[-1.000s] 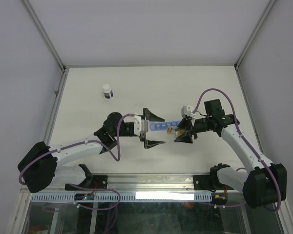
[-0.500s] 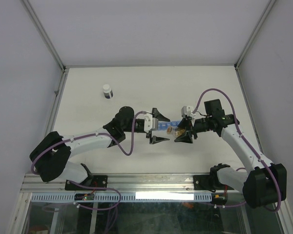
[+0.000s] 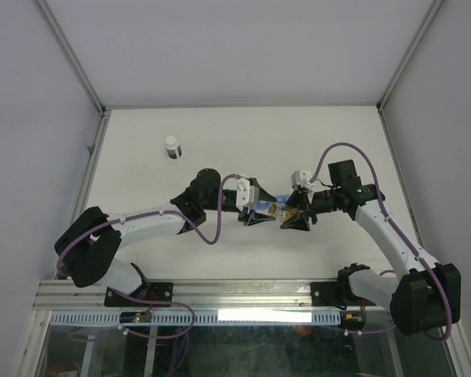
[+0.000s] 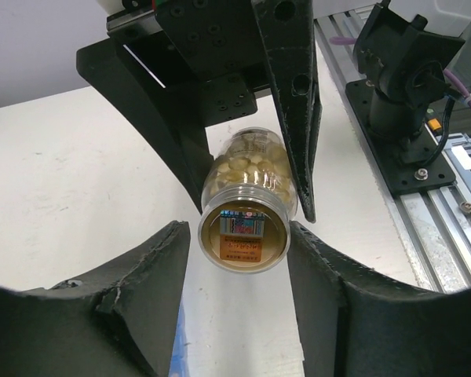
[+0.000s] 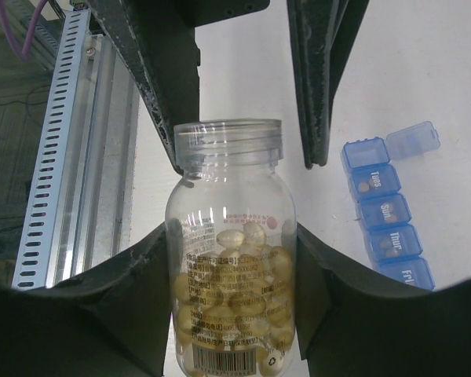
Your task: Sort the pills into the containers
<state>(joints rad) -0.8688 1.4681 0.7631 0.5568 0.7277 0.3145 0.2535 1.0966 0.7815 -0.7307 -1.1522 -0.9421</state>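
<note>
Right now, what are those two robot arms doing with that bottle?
The right gripper holds a clear, capped bottle of pills sideways. The left gripper has its open jaws either side of the bottle's mouth, not clamped on it. The blue pill organiser lies on the table nearby, one lid open.

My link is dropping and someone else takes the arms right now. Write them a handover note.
Right gripper: shut on the capped pill bottle, lying level.
Left gripper: open, fingers flanking the bottle's mouth, gap on one side.
Pills: in the bottle; compartment contents unclear.
Organiser: on the table beside the bottle, one lid open.
Done: bottle picked up.
To do: uncap bottle, pills into compartments.
</note>
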